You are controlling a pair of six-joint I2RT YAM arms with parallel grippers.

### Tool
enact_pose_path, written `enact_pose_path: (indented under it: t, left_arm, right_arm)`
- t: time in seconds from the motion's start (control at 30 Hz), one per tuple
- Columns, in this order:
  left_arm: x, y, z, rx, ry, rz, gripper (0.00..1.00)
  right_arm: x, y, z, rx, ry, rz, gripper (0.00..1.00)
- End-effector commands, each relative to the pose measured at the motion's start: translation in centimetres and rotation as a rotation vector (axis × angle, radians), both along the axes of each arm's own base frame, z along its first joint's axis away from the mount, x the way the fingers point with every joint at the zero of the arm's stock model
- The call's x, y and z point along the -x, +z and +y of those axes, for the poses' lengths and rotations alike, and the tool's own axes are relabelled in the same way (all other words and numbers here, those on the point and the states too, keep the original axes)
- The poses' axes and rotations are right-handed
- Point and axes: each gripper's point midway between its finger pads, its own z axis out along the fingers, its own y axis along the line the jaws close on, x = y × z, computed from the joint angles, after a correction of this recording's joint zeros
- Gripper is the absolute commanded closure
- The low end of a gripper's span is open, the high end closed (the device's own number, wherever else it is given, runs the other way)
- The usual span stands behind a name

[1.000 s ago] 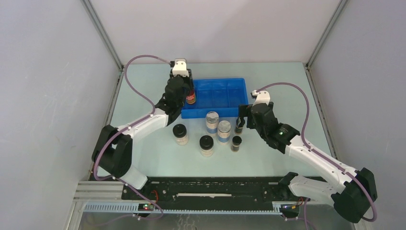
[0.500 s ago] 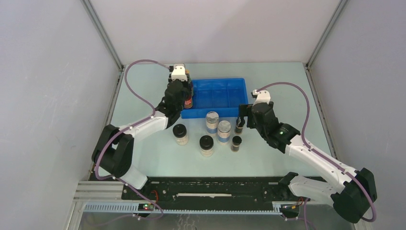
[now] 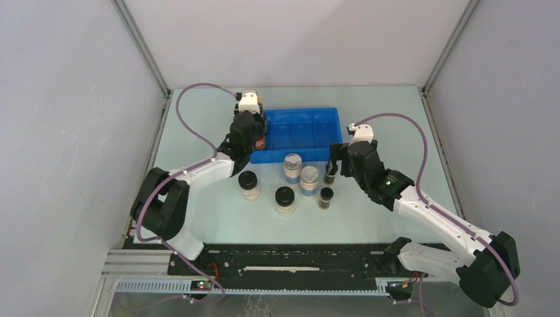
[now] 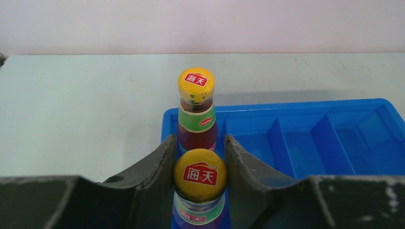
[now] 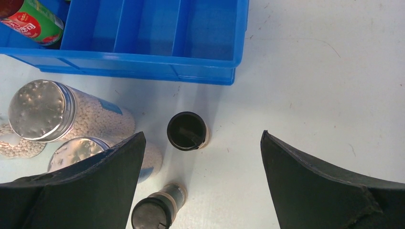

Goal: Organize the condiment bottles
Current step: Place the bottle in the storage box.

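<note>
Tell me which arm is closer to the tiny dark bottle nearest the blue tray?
Right. The right gripper is right at that vial, jaws open above it. The left gripper is off at the tray's left end, shut on a red bottle.

so the tray (image 3: 310,110) sits at 12 o'clock on the table (image 3: 396,132); in its 9 o'clock end compartment, the far tall bottle (image 4: 196,112) is right at 12 of the near tall bottle (image 4: 199,175); the rest stand on the table at the tray's 6; first big jar (image 3: 292,166) just off the tray's front wall, second big jar (image 3: 309,181) just beside it at 4; left squat jar (image 3: 249,185) at 8 of the first big jar, right squat jar (image 3: 284,199) at 6; far vial (image 3: 329,174) at 3 of the big jars, near vial (image 3: 325,197) at 6 of that
</note>
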Motion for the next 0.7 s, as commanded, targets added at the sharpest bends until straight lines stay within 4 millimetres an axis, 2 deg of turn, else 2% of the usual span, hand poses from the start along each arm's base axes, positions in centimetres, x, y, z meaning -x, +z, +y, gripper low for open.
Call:
enact_pose_path:
  t: [0.0, 0.5, 0.67]
  left_arm:
    - [-0.62, 4.55, 0.23, 0.073, 0.016, -0.151, 1.00]
    - [-0.78, 3.95, 0.52, 0.078, 0.041, -0.138, 1.00]
    - [-0.88, 3.64, 0.64, 0.073, 0.051, -0.124, 0.95]
  right_arm:
    - [-0.30, 0.15, 0.04, -0.023, -0.018, -0.006, 0.01]
    - [-0.24, 0.05, 0.04, -0.021, -0.019, -0.003, 0.01]
    - [-0.23, 0.09, 0.03, -0.021, -0.020, -0.004, 0.01]
